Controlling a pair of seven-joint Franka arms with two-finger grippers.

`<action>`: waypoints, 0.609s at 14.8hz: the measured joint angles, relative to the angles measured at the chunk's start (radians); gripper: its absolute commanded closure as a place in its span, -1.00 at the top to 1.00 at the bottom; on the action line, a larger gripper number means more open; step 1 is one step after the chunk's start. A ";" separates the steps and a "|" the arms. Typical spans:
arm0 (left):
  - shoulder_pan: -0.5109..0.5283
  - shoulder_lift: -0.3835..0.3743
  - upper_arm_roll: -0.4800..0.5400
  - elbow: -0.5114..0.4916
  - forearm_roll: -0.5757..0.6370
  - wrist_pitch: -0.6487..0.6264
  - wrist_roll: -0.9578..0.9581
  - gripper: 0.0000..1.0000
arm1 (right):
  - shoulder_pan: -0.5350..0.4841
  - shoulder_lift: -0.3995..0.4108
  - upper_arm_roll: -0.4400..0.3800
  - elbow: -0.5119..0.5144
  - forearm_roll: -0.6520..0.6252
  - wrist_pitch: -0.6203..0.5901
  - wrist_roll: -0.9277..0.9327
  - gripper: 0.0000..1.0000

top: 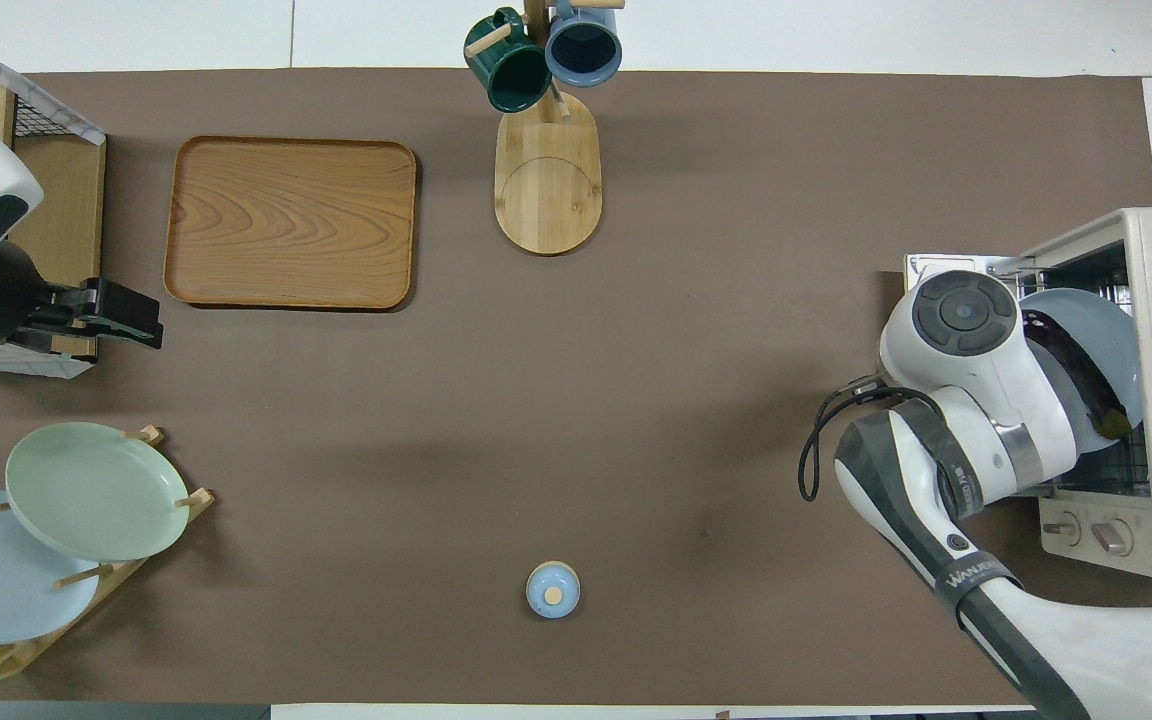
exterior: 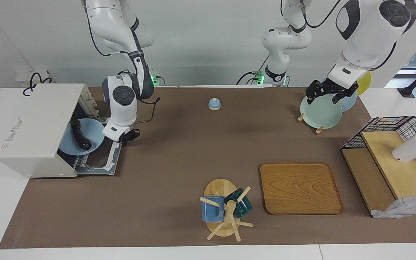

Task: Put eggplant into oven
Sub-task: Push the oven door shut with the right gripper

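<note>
Eggplant (exterior: 81, 137) lies on a blue plate (exterior: 94, 130) inside the oven (exterior: 34, 130), mid-left of frame. Right gripper (exterior: 128, 136) over the lowered door, opening indeterminable. Left gripper (exterior: 329, 93) waits upper right, fingers spread.

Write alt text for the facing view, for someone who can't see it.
The eggplant lies on a blue plate inside the open oven, with the right pincer over the oven's lowered door. The left pincer waits above a rack of plates.
</note>
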 measured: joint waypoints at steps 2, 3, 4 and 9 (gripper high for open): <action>0.000 0.000 0.000 0.000 0.000 0.000 0.000 1.00 | -0.004 -0.012 0.001 0.073 0.000 -0.089 -0.057 -1.00; 0.000 0.000 0.000 0.000 0.000 0.000 0.000 1.00 | -0.008 -0.021 0.000 0.112 0.000 -0.139 -0.086 -1.00; 0.000 0.000 0.000 0.000 0.000 0.000 0.000 1.00 | -0.012 -0.030 -0.004 0.152 -0.001 -0.189 -0.109 -1.00; 0.000 0.000 0.000 0.000 0.000 0.000 0.000 1.00 | -0.069 -0.069 -0.023 0.233 0.001 -0.289 -0.203 -1.00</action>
